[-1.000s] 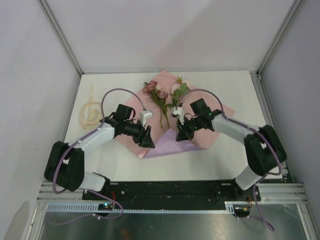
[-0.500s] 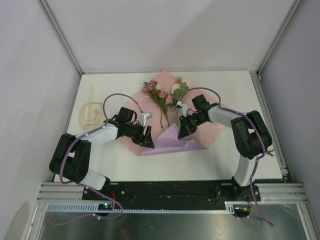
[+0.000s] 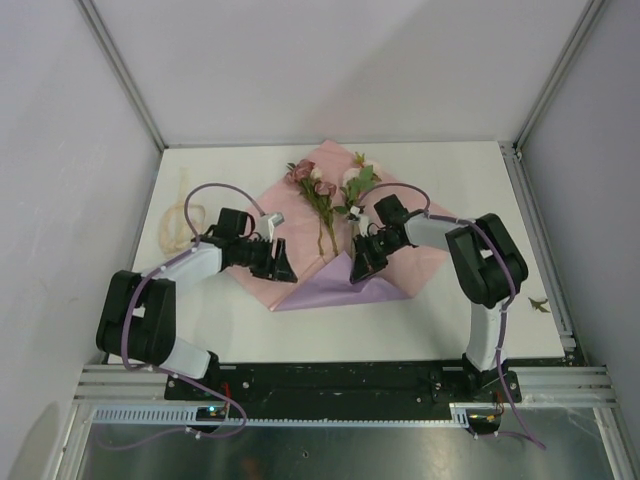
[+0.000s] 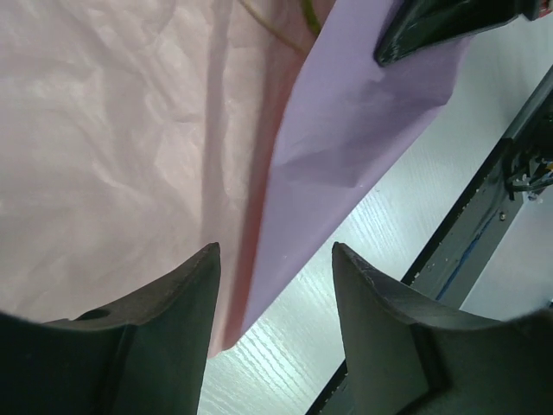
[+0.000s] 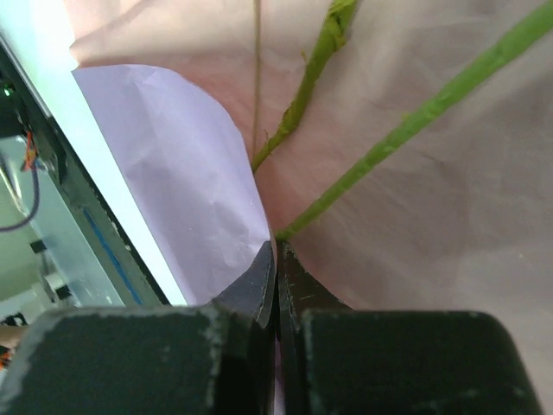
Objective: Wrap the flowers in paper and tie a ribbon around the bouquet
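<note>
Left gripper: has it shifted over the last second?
Yes. The left gripper has drawn back leftward, slightly closer to the ribbon coil.

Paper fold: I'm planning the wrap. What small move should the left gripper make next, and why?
Probably lower the left gripper and close on the paper at its lilac flap: open jaws straddle that flap's edge, and the right gripper pinches it.

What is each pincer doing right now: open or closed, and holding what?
Left pincer: open, holding nothing, over the paper edge.
Right pincer: closed on the paper's folded-up flap.
</note>
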Controlling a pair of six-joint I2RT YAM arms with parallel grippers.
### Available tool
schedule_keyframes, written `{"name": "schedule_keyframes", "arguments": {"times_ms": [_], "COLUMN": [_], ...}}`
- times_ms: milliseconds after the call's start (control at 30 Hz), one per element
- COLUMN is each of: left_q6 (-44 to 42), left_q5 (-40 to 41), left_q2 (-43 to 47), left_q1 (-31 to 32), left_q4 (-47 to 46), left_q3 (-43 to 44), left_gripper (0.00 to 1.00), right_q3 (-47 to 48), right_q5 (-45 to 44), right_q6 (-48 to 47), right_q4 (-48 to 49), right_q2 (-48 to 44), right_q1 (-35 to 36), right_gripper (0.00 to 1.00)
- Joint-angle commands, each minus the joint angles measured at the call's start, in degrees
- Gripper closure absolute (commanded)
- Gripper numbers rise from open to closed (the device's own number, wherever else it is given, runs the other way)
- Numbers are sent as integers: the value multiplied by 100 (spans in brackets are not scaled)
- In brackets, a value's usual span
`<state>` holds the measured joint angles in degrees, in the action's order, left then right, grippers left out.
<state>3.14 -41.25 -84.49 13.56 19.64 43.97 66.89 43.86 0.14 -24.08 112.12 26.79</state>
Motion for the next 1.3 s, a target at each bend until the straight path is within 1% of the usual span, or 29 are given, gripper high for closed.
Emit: {"name": "schedule_keyframes", "arguments": {"times_ms": [0,167,300,433,500,600,733,967,1167,1200,1233,1267], "left_q6": [81,-50,-21,306,415,497,579,586,839,869,893,927], "left_q5": [-264,-256,-392,-774,-883,-982,-941,-736,-650,-644,-632,-604], "left_q2": [170,147,302,300,240,-11,-523,-1575,-2213,-2278,-2338,-2380], "left_q1": [-161,-343,-310,-24,214,562,891,929,711,653,606,544], "left_q4": [42,115,121,106,68,-9,-94,-137,-249,-258,-258,-263], "left_q3": [257,673,855,705,586,504,582,829,912,899,883,854], "left_gripper": [41,40,40,45,50,60,68,75,77,78,79,79], "right_q3": [282,410,500,509,509,511,510,539,590,620,648,675], "right_q5": [-173,-234,-143,-133,-200,-262,-361,-419,-455,-447,-439,-430], "right_q6": [745,1287,1158,808,664,710,914,1027,1043,1059,1076,1085], "right_q4": [436,626,614,527,408,325,433,633,799,790,724,669], "right_q2": [172,331,140,-185,-222,-62,183,260,191,168,147,88], "right_q1": [119,184,193,187,182,159,127,88,79,76,70,45], "right_gripper": [100,100,100,100,100,100,100,100,100,98,93,84]}}
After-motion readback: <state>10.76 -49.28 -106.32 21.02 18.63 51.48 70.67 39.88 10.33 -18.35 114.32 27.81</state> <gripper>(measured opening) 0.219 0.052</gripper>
